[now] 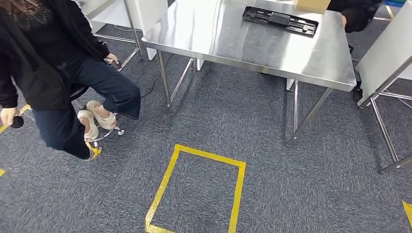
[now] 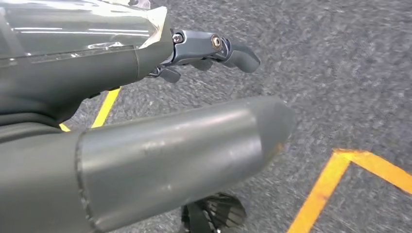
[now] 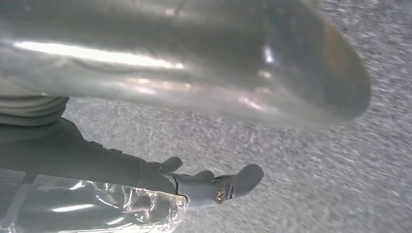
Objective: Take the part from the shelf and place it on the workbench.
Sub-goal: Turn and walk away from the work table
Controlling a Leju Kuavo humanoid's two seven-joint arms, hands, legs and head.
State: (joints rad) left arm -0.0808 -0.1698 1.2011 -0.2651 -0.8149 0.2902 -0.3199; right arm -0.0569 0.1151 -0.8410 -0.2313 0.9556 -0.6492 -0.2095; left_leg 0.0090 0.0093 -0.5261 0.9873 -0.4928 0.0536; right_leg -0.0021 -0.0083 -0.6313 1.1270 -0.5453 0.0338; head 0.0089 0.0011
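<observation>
Black flat part (image 1: 280, 20) lies on steel worktop (image 1: 233, 39), near far edge. Left robot hand (image 2: 145, 111) hangs above grey carpet (image 1: 243, 121), fingers (image 2: 233, 51) spread, holding nothing. Right robot hand (image 3: 160, 111) likewise spread, unladen. Seated person (image 1: 53, 73) left of worktop; yellow tape rectangle (image 1: 194, 194) on carpet.

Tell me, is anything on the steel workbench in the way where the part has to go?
A black tray lies at the workbench's far edge; the near surface is bare. No shelf is visible.
</observation>
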